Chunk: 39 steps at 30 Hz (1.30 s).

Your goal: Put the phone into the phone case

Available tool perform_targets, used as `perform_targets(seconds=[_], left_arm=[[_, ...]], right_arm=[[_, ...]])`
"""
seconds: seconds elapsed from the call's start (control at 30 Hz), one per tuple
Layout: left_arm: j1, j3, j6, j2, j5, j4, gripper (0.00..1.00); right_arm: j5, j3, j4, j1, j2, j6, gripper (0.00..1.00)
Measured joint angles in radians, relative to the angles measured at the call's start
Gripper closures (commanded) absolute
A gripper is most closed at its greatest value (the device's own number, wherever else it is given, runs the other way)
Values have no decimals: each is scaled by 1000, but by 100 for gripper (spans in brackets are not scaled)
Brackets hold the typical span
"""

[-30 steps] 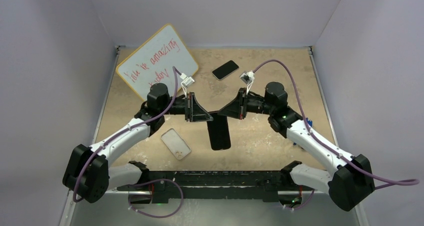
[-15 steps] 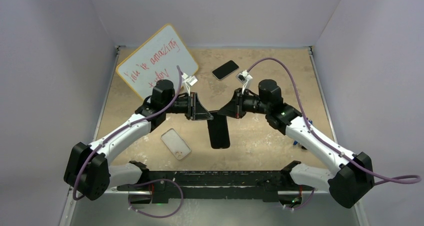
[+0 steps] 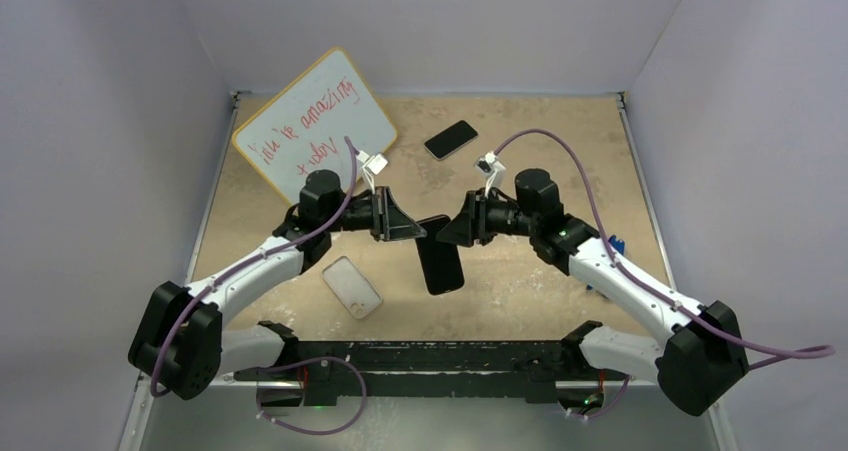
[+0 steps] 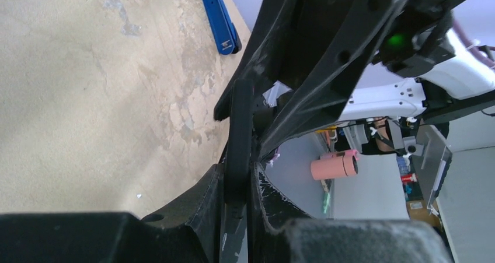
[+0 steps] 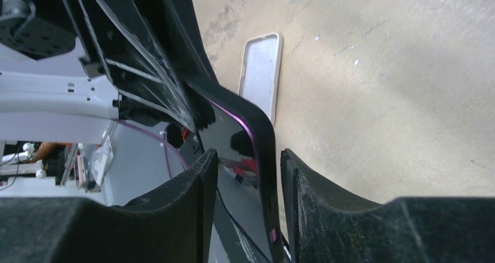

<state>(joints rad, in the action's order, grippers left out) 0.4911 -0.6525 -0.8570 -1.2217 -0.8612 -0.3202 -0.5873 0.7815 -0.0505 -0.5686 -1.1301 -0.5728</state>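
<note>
A black phone (image 3: 441,259) hangs above the table's middle, slightly tilted. My left gripper (image 3: 411,230) is shut on its far end. In the left wrist view the phone (image 4: 239,129) shows edge-on, pinched at my left gripper (image 4: 238,175). My right gripper (image 3: 446,233) is open around the same end. In the right wrist view its fingers (image 5: 192,187) stand apart at my right gripper (image 5: 248,161), with gaps beside the phone (image 5: 248,129). The phone case (image 3: 352,287), a whitish translucent shell, lies flat on the table left of the phone, hollow side up (image 5: 261,70).
A second dark phone (image 3: 451,139) lies at the back centre. A yellow-framed whiteboard (image 3: 315,121) with red writing leans at the back left. A blue object (image 4: 219,18) lies near the right table edge, by my right arm (image 3: 612,243).
My right gripper has opened off the phone. The phone now hangs from the left gripper alone and has tilted, its near end swinging right. Both arms shifted slightly.
</note>
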Motion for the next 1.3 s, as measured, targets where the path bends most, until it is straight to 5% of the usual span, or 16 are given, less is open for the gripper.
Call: perform_targets(seconds=[0.13, 0.3, 0.37, 0.43, 0.53, 0.8, 0.97, 1.2, 1.3], left_arm=[[-6, 14, -50, 0, -4, -89, 100], [-10, 29, -76, 1, -14, -170, 99], [-19, 30, -76, 1, -22, -172, 82], [-22, 30, -76, 6, -23, -166, 61], [-19, 30, -65, 34, -3, -140, 46], [-18, 31, -42, 74, 16, -107, 37], [-18, 51, -42, 68, 13, -122, 45], [-18, 61, -34, 56, 19, -105, 100], [-20, 50, -13, 57, 32, -60, 100]], right_arm=[[-55, -51, -39, 0, 0, -5, 56], [-140, -89, -129, 1, 0, -36, 90], [-172, -95, -153, 1, 0, -46, 100], [-189, -97, -170, 1, 3, -51, 100], [-174, -98, -180, -2, 11, -64, 100], [-85, -108, -250, 0, 14, -163, 100], [-56, -133, -361, 0, 11, -250, 100], [-50, -135, -440, 0, -18, -309, 100], [-48, -135, -436, 3, -31, -300, 100]])
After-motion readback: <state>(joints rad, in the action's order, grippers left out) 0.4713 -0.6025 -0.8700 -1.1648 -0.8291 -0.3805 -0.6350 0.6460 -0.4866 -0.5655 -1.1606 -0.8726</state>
